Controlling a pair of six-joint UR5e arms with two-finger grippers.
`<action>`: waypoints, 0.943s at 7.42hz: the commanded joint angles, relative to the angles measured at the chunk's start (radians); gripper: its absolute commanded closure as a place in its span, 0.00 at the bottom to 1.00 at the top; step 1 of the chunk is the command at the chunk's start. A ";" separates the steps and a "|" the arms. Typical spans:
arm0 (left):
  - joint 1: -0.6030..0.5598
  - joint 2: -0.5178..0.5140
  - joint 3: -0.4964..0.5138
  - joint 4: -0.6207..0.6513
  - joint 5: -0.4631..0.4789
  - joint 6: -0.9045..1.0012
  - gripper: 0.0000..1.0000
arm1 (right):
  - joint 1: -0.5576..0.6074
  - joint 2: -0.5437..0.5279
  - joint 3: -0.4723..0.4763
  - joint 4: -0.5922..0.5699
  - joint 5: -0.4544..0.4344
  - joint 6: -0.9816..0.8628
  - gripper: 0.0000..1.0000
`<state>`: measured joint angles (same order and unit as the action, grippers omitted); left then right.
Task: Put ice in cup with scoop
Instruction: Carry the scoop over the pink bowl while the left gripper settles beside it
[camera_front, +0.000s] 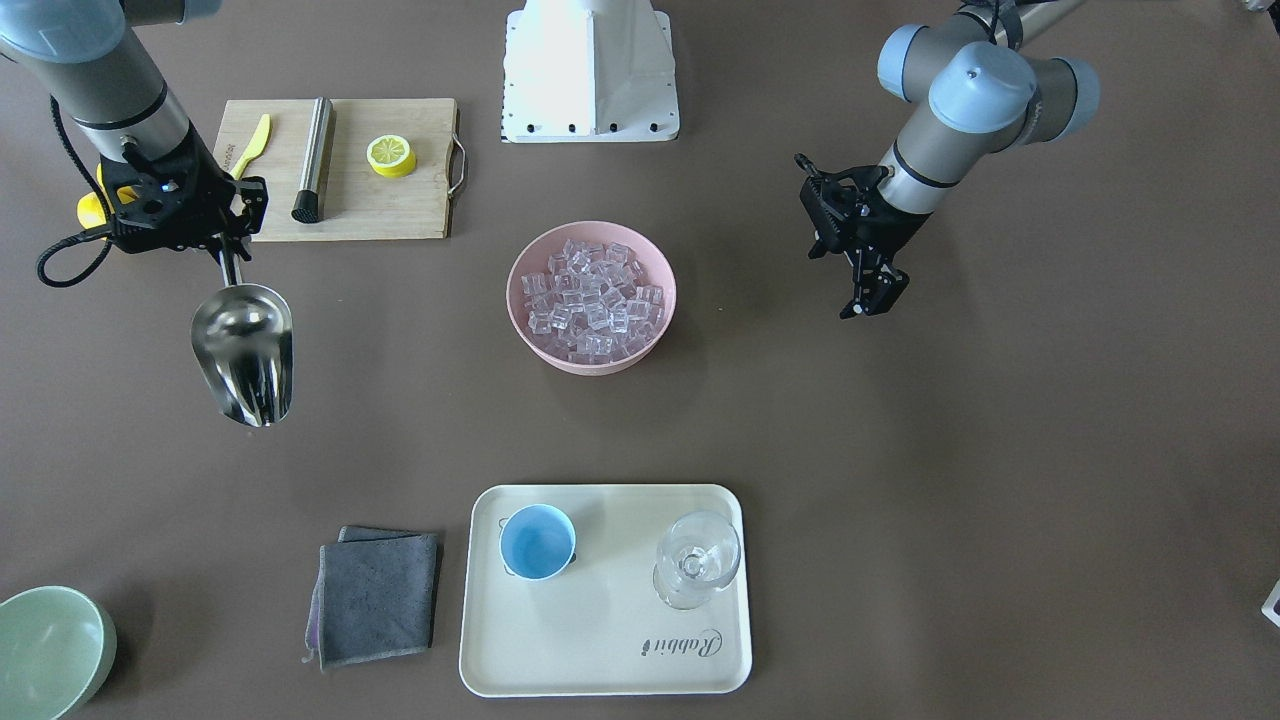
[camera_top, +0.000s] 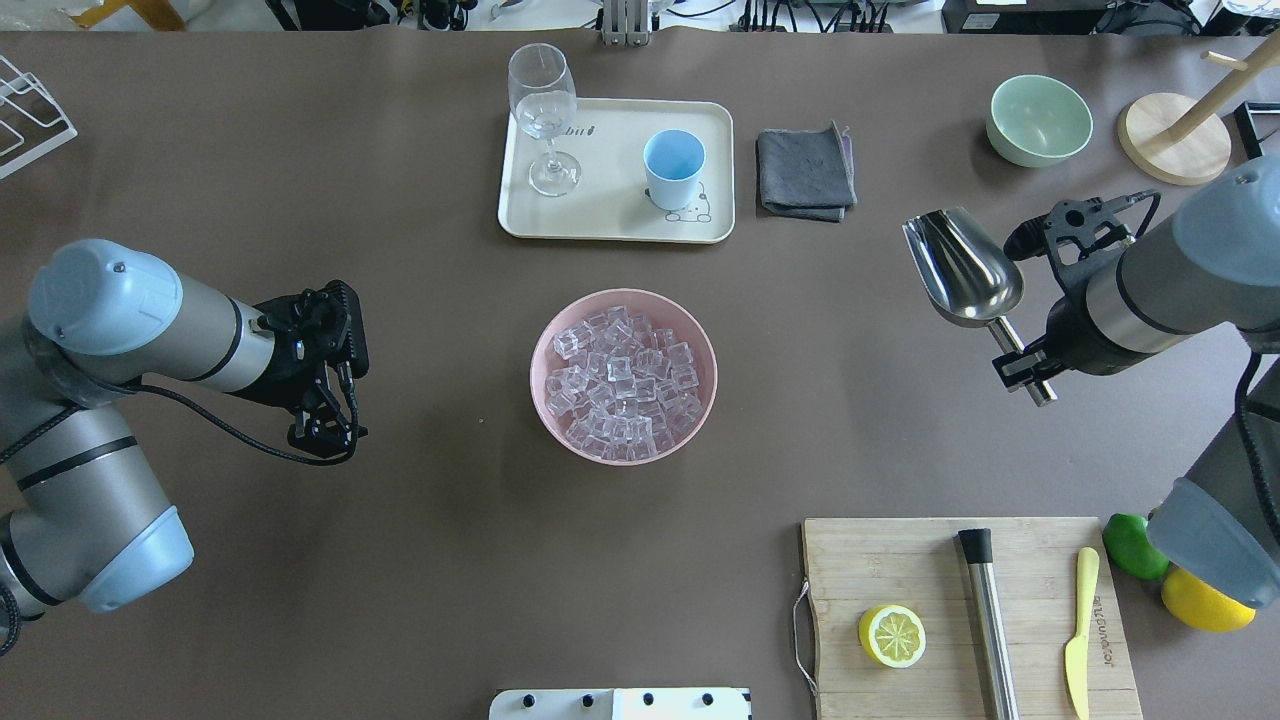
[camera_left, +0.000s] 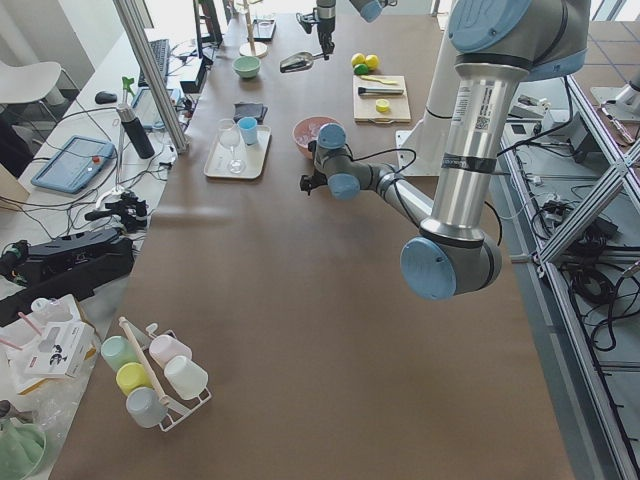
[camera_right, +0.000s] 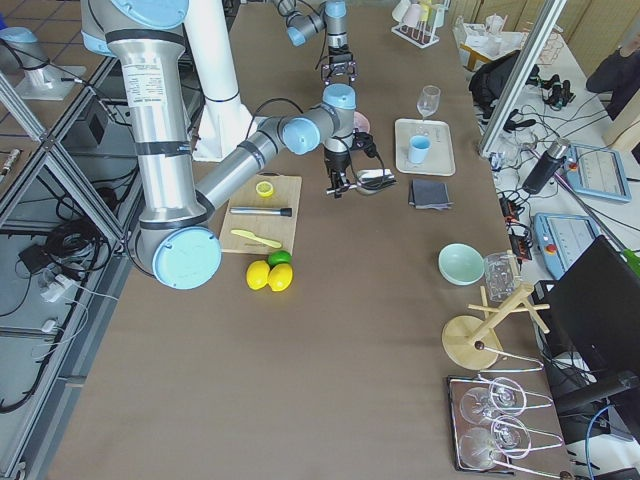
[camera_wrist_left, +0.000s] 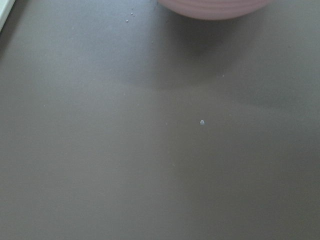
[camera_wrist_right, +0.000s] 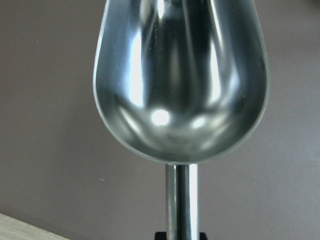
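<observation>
Overhead exterior: one cup (camera_top: 673, 166), one scoop (camera_top: 966, 273) clamped in right jaws; left jaws seemingly parted, empty.

Both arms: silver-grey tubular links with pale blue joint caps. Each ends in a black skeletal left hand (camera_top: 325, 432) or right hand (camera_top: 1022, 368). Black cables loop from both wrists. White pedestal base (camera_front: 590, 70), dark screws along its lower edge.
</observation>
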<state>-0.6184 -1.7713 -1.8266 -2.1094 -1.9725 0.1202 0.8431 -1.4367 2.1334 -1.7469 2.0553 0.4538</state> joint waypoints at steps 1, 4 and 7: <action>0.014 -0.004 0.007 -0.076 -0.002 0.006 0.02 | 0.013 0.254 0.052 -0.500 0.011 -0.199 1.00; 0.060 -0.057 0.015 -0.064 0.000 0.007 0.02 | -0.021 0.333 0.088 -0.680 -0.078 -0.370 1.00; 0.075 -0.065 0.009 -0.054 -0.006 -0.004 0.02 | -0.079 0.556 -0.041 -0.825 -0.060 -0.380 1.00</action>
<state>-0.5535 -1.8270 -1.8129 -2.1733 -1.9814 0.1237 0.8005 -0.9891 2.1483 -2.5145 1.9938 0.0835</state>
